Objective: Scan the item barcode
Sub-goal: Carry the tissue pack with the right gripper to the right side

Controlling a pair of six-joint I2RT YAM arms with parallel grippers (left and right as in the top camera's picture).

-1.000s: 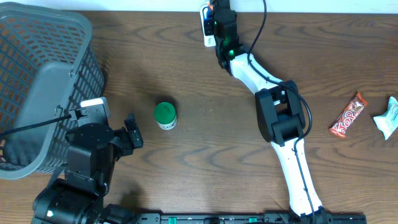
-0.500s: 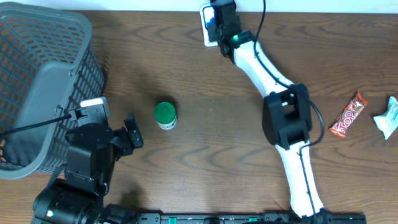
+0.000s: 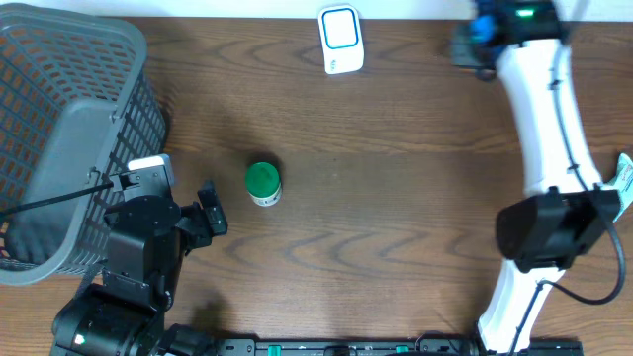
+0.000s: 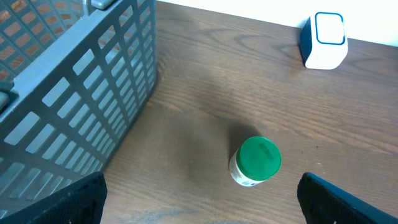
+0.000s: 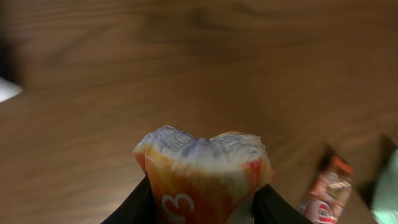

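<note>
1. Reach: your right arm stretches long toward the far edge of the table (image 3: 396, 208), with the right gripper (image 3: 473, 42) out at the end of the white link.
2. Its fingers (image 5: 134, 208) are clamped on an orange-and-white packet (image 5: 202, 165). The packet's crimped end sticks out past the fingertips, held above the wood.
3. The scanner (image 3: 339, 40) sits well apart from those fingers, along the same far edge, toward your left arm's side.
4. A candy bar (image 5: 326, 190) lies on the wood beyond the right fingers, off to their right in the wrist view.
5. Your left arm is folded low at the near edge. The left gripper (image 4: 211, 208) has its fingers spread wide, grasping nothing.
6. A green-lidded jar (image 4: 258, 162) stands on the table well beyond and below the left fingertips, untouched. The grey basket (image 4: 74, 93) is to their left.
</note>
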